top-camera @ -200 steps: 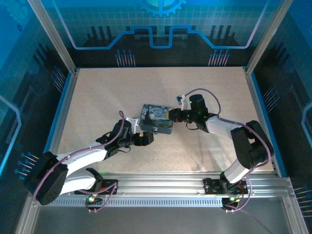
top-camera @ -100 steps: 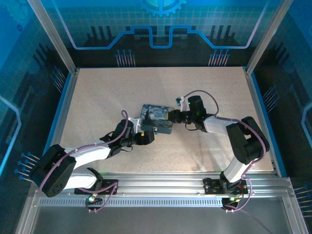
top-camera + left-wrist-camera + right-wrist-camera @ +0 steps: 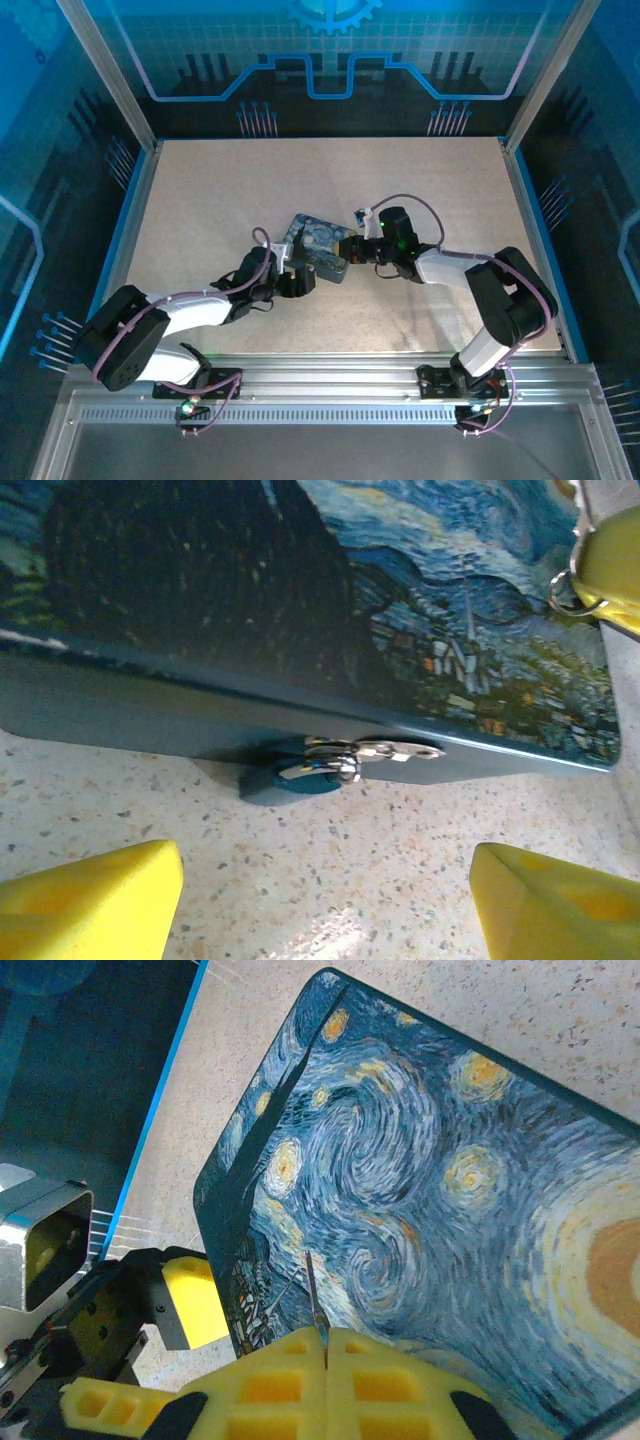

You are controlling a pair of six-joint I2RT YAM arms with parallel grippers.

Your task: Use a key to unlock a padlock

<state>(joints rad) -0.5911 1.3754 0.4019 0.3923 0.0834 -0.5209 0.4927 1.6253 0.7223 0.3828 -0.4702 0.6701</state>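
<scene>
Left wrist cam gives me the best look right now: the padlock (image 3: 285, 780) sits low against the front wall of the starry-night box (image 3: 200, 610). Its dark bluish body is down on the speckled table (image 3: 430, 825), and its silvery top is tucked up against the little metal hasp (image 3: 390, 748) on the box. My left gripper (image 3: 325, 880) is open, with the yellow fingertips (image 3: 100, 900) spread wide at the bottom corners. The padlock is just ahead of the gap and nothing is touching it. Up in the top right corner there's a small key ring (image 3: 562, 588) hanging by a yellow pad over the lid. On the right wrist cam the right gripper (image 3: 325, 1345) is closed, pads squeezed together on the key (image 3: 314, 1295). I see the key edge-on as a thin metal blade poking out over the painted lid. From the top external cam, the box sits skewed near the middle of the table, with the left gripper at its near side and the right gripper at its right end.
</scene>
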